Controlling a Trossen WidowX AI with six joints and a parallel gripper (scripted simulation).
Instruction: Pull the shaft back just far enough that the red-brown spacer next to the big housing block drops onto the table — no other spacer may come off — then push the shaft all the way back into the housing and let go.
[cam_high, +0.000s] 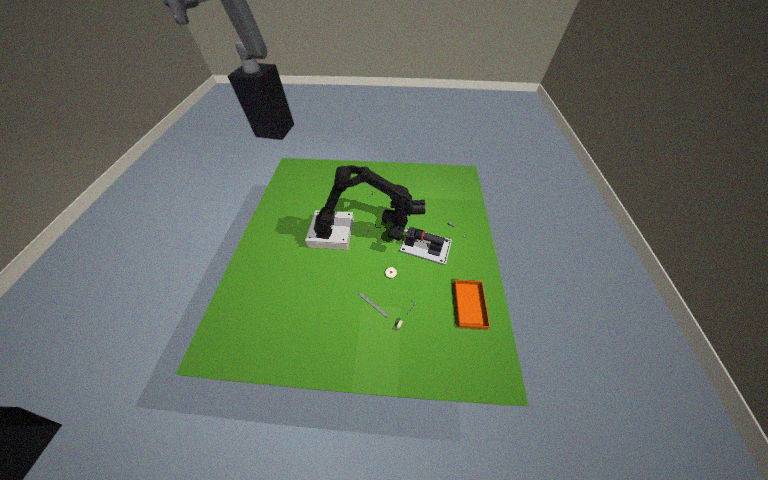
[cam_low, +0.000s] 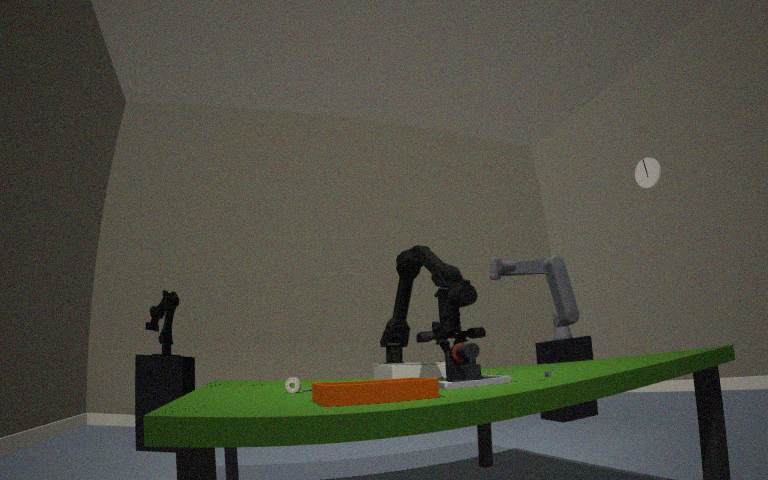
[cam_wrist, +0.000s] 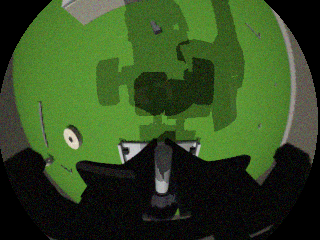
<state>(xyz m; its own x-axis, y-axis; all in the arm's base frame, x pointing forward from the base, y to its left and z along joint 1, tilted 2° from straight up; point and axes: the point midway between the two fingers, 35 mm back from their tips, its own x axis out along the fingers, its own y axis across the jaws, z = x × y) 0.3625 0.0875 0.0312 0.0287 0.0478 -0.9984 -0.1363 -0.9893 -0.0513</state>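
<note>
Lying between the hand's (cam_high: 398, 233) (cam_low: 453, 353) (cam_wrist: 162, 142) closed fingers, the shaft (cam_wrist: 162, 172) is gripped.

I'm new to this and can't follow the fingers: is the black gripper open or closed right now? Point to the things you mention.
Closed, around the grey metal shaft (cam_wrist: 162, 172): in the wrist view the black gripper's (cam_wrist: 162, 145) two fingers meet it from both sides.

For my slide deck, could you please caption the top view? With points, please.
Black robot arm (cam_high: 370, 177) gripping a shaft, beside an orange tray (cam_high: 471, 305) on a green table (cam_high: 271, 333).

A smooth, matt green tabletop (cam_high: 317, 339) (cam_low: 351, 427) carries a matt orange tray (cam_high: 470, 304) (cam_low: 374, 392) that looks like plastic and a smooth grey shaft (cam_wrist: 162, 172) with a metallic look.
</note>
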